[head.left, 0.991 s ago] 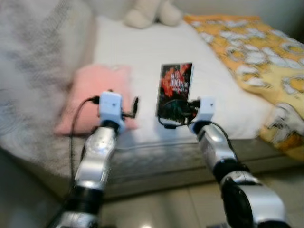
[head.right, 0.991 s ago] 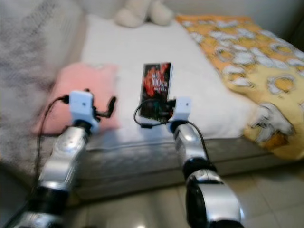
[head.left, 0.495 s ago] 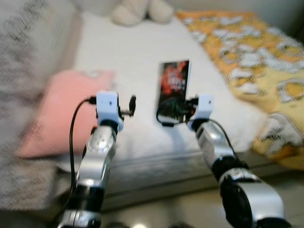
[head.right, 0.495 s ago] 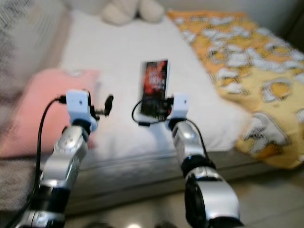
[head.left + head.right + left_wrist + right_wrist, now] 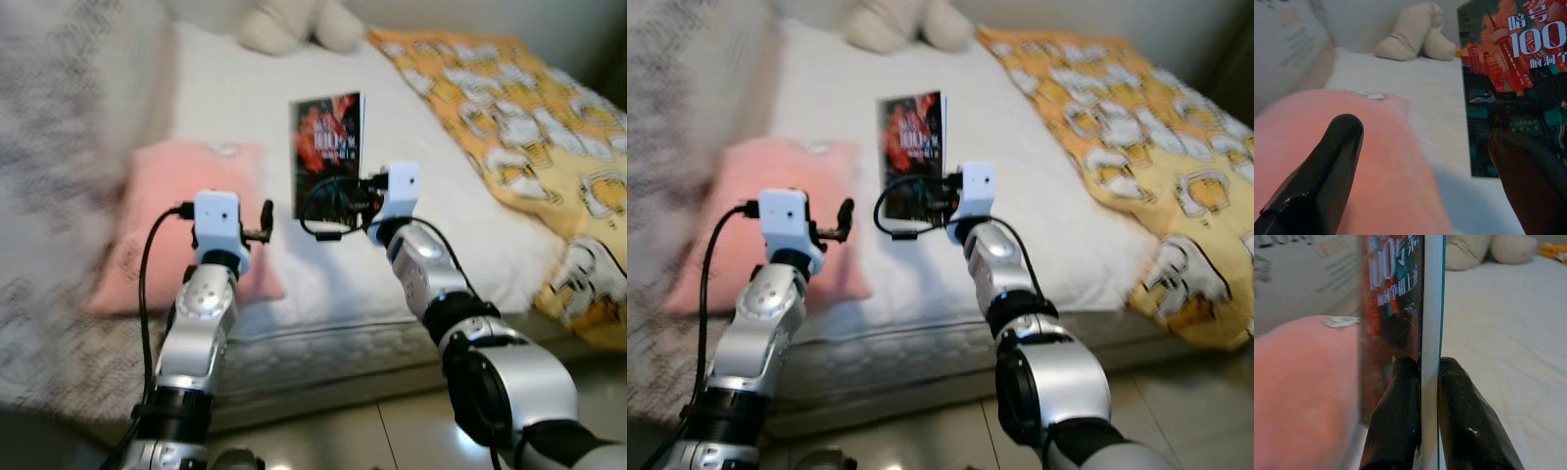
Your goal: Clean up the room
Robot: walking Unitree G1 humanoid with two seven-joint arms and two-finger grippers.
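Note:
A book [image 5: 327,147] with a dark cover, red art and white lettering stands upright in the air above the white bed. My right gripper [image 5: 338,203] is shut on its lower edge; in the right wrist view both black fingers [image 5: 1400,401] clamp the book [image 5: 1425,308] edge-on. My left gripper [image 5: 265,217] hovers over the pink pillow [image 5: 186,211] to the book's left, open and holding nothing. The left wrist view shows the pillow [image 5: 1327,147] under its spread fingers [image 5: 1327,166], with the book [image 5: 1513,83] beside them.
The bed [image 5: 255,88] has a white sheet, with a cream plush toy [image 5: 294,24] at its far end. A yellow patterned blanket [image 5: 509,127] covers the right side. A grey knitted throw [image 5: 59,147] lies on the left. Tiled floor [image 5: 392,441] lies below the mattress edge.
The camera has shifted, so the whole scene slid. The book sits slightly higher and further left in the picture, still held upright by my right gripper. My left gripper stays open.

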